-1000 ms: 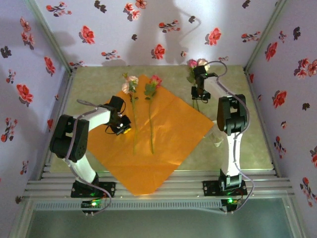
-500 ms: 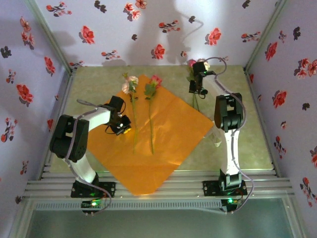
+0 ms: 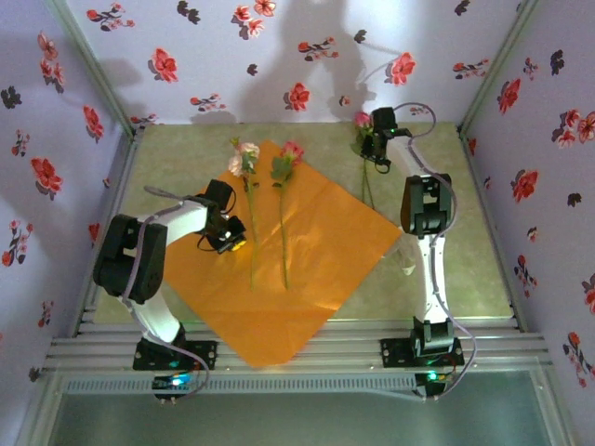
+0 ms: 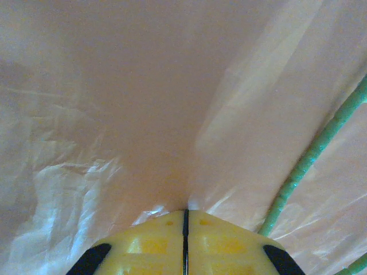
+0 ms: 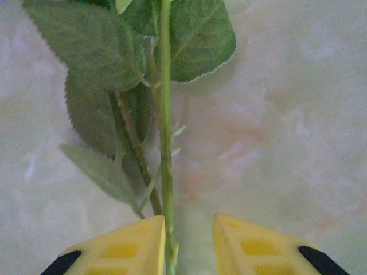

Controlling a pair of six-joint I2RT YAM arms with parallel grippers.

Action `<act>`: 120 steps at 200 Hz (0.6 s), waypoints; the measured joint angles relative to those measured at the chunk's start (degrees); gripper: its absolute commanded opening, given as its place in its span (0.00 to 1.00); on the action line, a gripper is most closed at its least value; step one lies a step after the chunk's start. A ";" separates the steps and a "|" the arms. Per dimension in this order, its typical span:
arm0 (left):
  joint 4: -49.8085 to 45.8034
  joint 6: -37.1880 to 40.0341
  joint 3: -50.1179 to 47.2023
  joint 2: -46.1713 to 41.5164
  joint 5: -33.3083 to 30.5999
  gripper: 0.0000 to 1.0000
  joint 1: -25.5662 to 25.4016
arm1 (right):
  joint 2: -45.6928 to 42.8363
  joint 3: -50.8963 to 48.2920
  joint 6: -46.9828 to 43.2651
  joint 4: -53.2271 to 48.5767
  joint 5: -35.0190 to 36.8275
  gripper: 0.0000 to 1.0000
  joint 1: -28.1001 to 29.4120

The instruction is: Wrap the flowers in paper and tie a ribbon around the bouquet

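Observation:
The orange paper (image 3: 316, 242) lies flat as a diamond on the table. Two flowers (image 3: 246, 160) (image 3: 287, 158) lie on it, blooms toward the back wall. A third flower (image 3: 362, 120) lies off the paper at the back right. My right gripper (image 3: 377, 150) (image 5: 189, 220) is open low over it. Its green stem (image 5: 166, 143) runs between the yellow fingers, against the left one, with leaves (image 5: 92, 51) ahead. My left gripper (image 3: 231, 242) (image 4: 185, 213) is shut on the paper (image 4: 143, 86), which puckers up into the tips beside a green stem (image 4: 321, 143).
A pale limp strip that looks like the ribbon (image 3: 407, 262) lies on the table by the paper's right corner. Flower-printed walls (image 3: 297, 56) close in the back and both sides. The paper's near corner overhangs the metal rails (image 3: 307, 358) in front.
My right gripper has moved toward the back wall along the third flower's stem, and its jaws have narrowed round it. The left gripper and the paper have not moved.

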 measured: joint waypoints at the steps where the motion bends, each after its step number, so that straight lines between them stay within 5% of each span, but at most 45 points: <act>1: 0.00 0.00 0.00 0.00 0.00 0.08 0.00 | 0.09 0.11 0.07 -0.04 -0.09 0.27 0.00; 82: -0.39 0.00 0.13 0.04 0.02 0.08 0.00 | 2.67 3.04 2.78 -0.20 -2.45 0.30 -0.13; 120: -0.85 0.00 0.50 0.31 0.02 0.08 0.00 | 2.73 3.04 4.11 -0.02 -2.91 0.16 -0.13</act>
